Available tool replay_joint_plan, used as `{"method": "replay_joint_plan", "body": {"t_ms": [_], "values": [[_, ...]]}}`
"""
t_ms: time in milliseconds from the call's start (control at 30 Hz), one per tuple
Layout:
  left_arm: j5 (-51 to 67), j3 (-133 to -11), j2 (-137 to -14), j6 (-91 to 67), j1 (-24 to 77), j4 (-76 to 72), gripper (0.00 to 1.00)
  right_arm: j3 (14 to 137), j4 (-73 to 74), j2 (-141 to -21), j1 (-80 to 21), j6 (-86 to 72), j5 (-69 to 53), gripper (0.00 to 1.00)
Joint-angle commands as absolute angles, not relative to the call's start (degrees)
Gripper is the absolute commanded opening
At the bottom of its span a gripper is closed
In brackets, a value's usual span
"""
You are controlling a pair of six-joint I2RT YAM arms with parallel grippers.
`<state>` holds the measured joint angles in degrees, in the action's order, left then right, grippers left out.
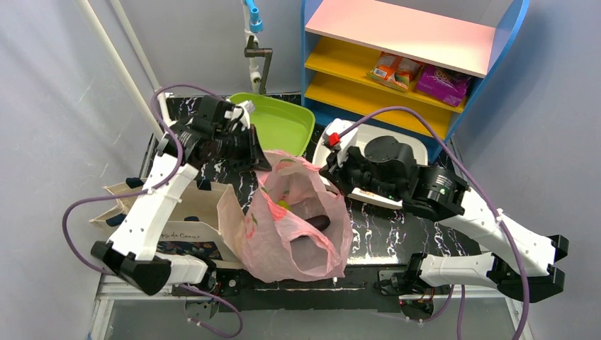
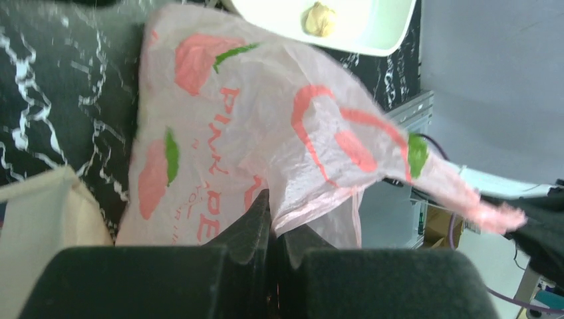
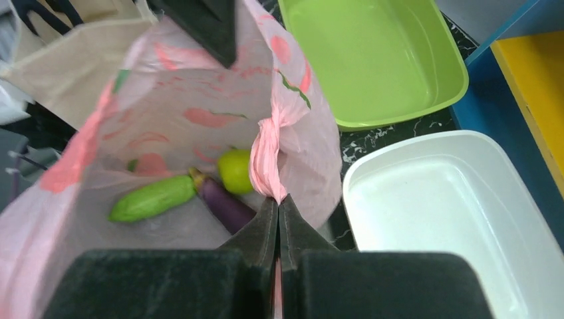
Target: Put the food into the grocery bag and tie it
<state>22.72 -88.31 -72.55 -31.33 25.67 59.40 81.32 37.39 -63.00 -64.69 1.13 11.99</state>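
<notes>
Jaws tight on grocery bag point(image 1: 269, 241), arms point(image 1: 152, 205) inward

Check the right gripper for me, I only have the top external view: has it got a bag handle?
Observer: Yes. In the right wrist view the right gripper is shut on a twisted handle of the grocery bag.
Operator: What's inside?
Observer: The pear, eggplant and green vegetable lie together at the bottom of the bag.
Operator: Left side?
Observer: In the left wrist view the left gripper is shut on a fold of the bag's plastic.
</notes>
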Motion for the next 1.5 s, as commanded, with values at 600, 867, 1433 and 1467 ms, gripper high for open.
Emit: {"method": "replay_joint_plan", "body": {"t_ms": [600,867,1433,1467], "values": [[25.53,-114.79,-80.83,-26.68,25.52,69.13,0.98,86.02,32.44,-64.04,-65.36,-24.24,17.75,0.01],[30.98,-121.43,-71.96,-27.73,25.66,74.45,0.96,92.61,33.0,-69.06,-65.32,-25.88,16.47,0.01],[41.44,-86.68,-50.06,-35.92,26.56,59.29,0.8,115.72,44.58,-85.08,-65.3,-29.98,27.97,0.01],[41.09,-85.54,-49.69,-36.72,26.75,58.17,0.78,117.97,45.63,-86.65,-65.24,-29.21,29.2,0.01]]}}
